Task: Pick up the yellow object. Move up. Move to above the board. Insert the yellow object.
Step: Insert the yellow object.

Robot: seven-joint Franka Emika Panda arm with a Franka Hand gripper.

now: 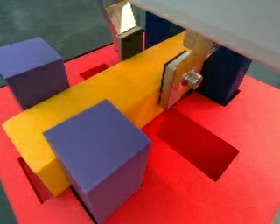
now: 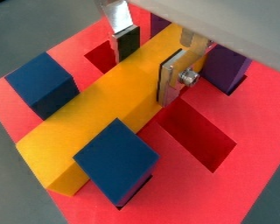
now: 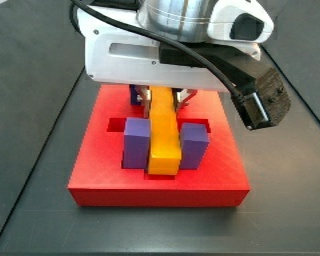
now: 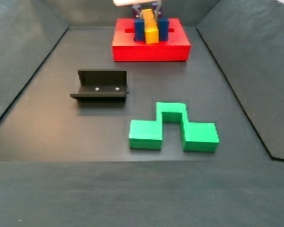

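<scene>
The yellow object (image 1: 108,96) (image 2: 101,109) is a long bar lying across the red board (image 1: 254,131) (image 2: 254,131), between upright posts (image 1: 95,157) (image 2: 43,83). In both side views the bar (image 3: 164,135) (image 4: 148,31) runs along the middle of the board (image 3: 156,190) (image 4: 151,51), flanked by purple posts (image 3: 136,140) in one and blue posts in the other. My gripper (image 1: 152,70) (image 2: 149,68) (image 3: 163,97) straddles the bar near its middle. Both pads lie against the bar's long sides, so the gripper is shut on it. An empty recess (image 1: 195,144) lies beside the bar.
On the dark floor in front of the board stand the fixture (image 4: 99,87) and a green notched block (image 4: 170,129), both well away from the gripper. Dark sloping walls (image 4: 26,80) enclose the floor.
</scene>
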